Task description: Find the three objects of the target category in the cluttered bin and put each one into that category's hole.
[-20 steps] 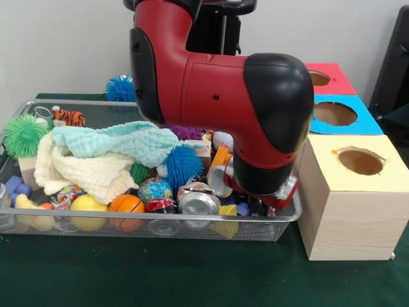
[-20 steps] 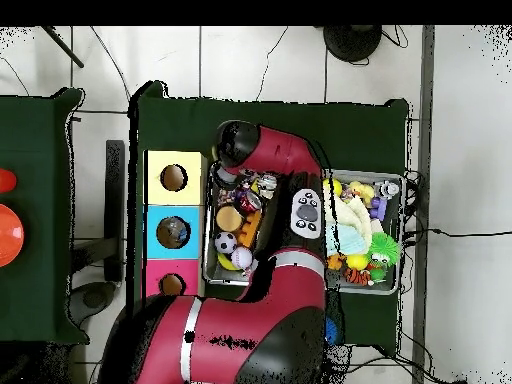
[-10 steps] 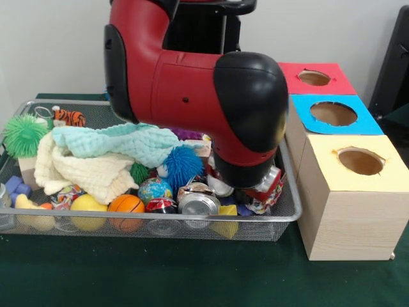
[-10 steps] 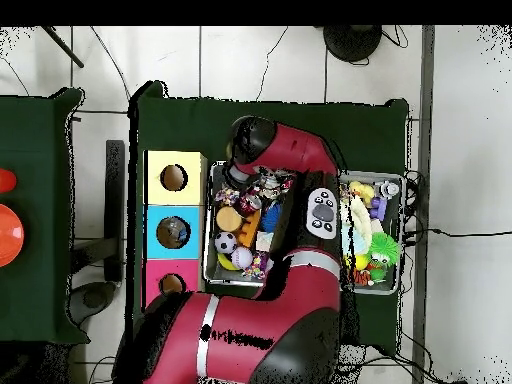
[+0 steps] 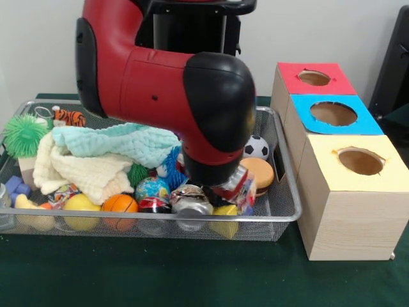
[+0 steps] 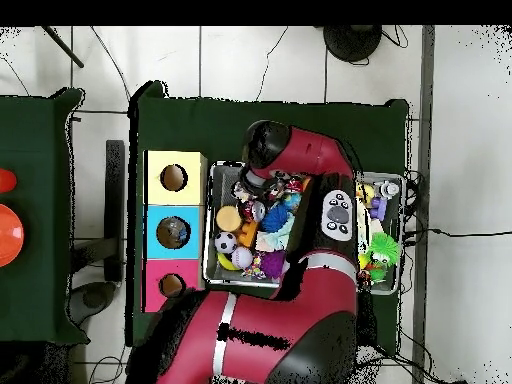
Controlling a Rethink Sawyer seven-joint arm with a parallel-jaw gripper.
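- The arm [image 5: 160, 83] reaches low into the bin – its black wrist [image 5: 214, 115] hangs over the end of the bin next to the boxes and covers most of the hand [image 5: 225, 187].
- The green bench [image 5: 192, 275] carries everything; the wire bin [image 5: 281, 216] sits around the hand, and the row of boxes stands just outside the bin wall on the robot's left of the hand.
- Of the three boxes, the yellow box [image 5: 348, 192] lies nearest the hand, the blue box [image 5: 332, 114] beyond it, and the red box [image 5: 313, 78] farthest along the row. Each has one hole on top.
- The pale cloths [image 5: 102, 157] are heaped on the robot's right of the hand, away from the boxes, and may hide more things.
- A colourful wrapper packet [image 5: 241, 185] is pressed right under the wrist, on the box side of the hand. Whether the hand grips it or is closed beside it – I cannot tell.
- Two crushed cans, a silver can [image 5: 188, 199] and a red can [image 5: 153, 204], lie just beside the hand on its cloth side, against the bin's front rim.
- If cans are the wanted kind, which is only a guess, any carry runs from the hand straight leftward over the bin wall.
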